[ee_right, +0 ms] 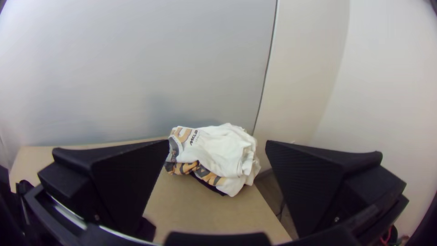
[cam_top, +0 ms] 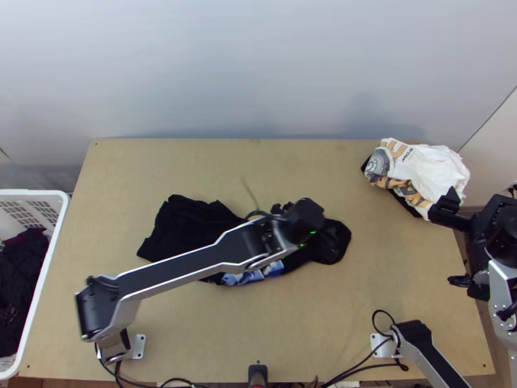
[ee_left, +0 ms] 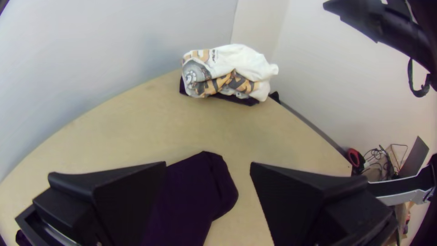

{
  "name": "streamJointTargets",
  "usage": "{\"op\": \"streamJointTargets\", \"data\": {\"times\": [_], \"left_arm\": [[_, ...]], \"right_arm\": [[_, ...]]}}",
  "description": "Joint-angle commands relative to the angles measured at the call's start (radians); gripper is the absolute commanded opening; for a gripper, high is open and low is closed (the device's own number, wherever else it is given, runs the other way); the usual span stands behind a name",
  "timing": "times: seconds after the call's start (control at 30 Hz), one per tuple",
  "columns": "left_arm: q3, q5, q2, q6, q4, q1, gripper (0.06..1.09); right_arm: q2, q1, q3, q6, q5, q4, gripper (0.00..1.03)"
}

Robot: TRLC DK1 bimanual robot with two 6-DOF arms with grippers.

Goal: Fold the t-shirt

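A black t-shirt (cam_top: pixel 187 226) with a blue and white print (cam_top: pixel 252 274) lies bunched and uneven in the middle of the table. Over its right part hangs my left gripper (cam_top: pixel 313 226). In the left wrist view my left gripper (ee_left: pixel 208 167) is open, and a rounded end of the black cloth (ee_left: pixel 200 182) shows beyond and between its fingers. At the table's right edge, away from the t-shirt, my right gripper (cam_top: pixel 452 246) stands open. Nothing is held in my right gripper (ee_right: pixel 217 146) in the right wrist view.
A crumpled white cloth with orange and grey print (cam_top: pixel 426 171) lies on dark cloth at the back right corner, close to my right gripper. A white basket (cam_top: pixel 55 242) holding dark clothes stands left of the table. Cables (cam_top: pixel 362 365) run along the near edge.
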Motion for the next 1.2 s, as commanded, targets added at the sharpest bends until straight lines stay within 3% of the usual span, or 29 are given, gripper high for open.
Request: {"op": "streamJointTargets", "data": {"times": [0.0, 0.3, 0.47, 0.7, 0.8, 1.17], "left_arm": [[0.238, -0.007, 0.088, -0.016, -0.295, 0.009, 1.04], [0.101, -0.028, -0.078, -0.006, -0.538, 0.256, 1.04], [-0.14, -0.03, -0.199, 0.03, -0.519, 0.371, 1.04], [-0.404, -0.031, -0.253, 0.076, -0.447, 0.449, 1.03], [-0.442, -0.031, -0.243, 0.076, -0.381, 0.478, 1.03], [-0.413, -0.018, -0.099, 0.084, -0.321, 0.53, 0.98]], "right_arm": [[0.003, -0.017, -0.014, 0.034, -0.002, 0.01, 0.98], [0.058, 0.038, -0.016, 0.036, -0.064, 0.044, 0.98], [0.099, 0.069, -0.017, 0.059, -0.094, 0.051, 0.98], [0.144, 0.112, -0.043, 0.172, -0.221, 0.051, 0.98], [0.171, 0.13, -0.042, 0.212, -0.249, 0.051, 0.98], [0.217, 0.185, -0.065, 0.2, -0.255, 0.061, 0.98]]}}
